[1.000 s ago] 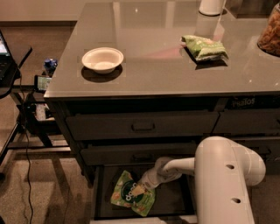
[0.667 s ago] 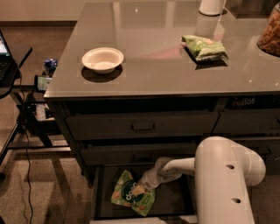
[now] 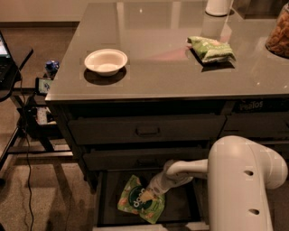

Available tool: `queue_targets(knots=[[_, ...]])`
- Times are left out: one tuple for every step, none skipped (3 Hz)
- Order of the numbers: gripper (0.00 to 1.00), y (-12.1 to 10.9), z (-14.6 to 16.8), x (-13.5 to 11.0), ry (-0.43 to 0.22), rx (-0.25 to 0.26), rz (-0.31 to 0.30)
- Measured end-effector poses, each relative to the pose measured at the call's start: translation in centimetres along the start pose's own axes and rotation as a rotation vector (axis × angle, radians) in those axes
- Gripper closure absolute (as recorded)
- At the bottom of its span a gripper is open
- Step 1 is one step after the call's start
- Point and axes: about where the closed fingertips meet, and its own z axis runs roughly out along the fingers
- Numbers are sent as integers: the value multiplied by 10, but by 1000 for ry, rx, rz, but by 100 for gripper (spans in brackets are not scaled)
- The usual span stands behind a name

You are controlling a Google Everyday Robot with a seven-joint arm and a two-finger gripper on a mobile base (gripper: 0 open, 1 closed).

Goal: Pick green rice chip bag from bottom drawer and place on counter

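Observation:
The green rice chip bag (image 3: 137,200) hangs from my closed gripper in the open bottom drawer (image 3: 180,208), left of centre. It is light green with a dark round logo. My gripper (image 3: 152,193) reaches down into the drawer from the right on the white arm (image 3: 239,180), and its tip is at the bag's upper right edge, holding it. The counter (image 3: 153,76) is the glossy grey top of the cabinet above.
On the counter stand a white bowl (image 3: 106,61) at the left, a narrower green-and-white bag (image 3: 211,48) at the right, a white container (image 3: 219,6) at the back and a snack jar (image 3: 279,34) at the far right. Two closed drawer fronts (image 3: 146,130) sit above. A stand with cables (image 3: 27,117) is at the left.

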Motion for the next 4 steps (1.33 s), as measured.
queue_targets(knots=[[100,29,-80,0,21,47,10],[100,30,-81,0,21,47,9],[100,43,-104,2,23,66,17],[100,69,-137,-6,8,107,25]])
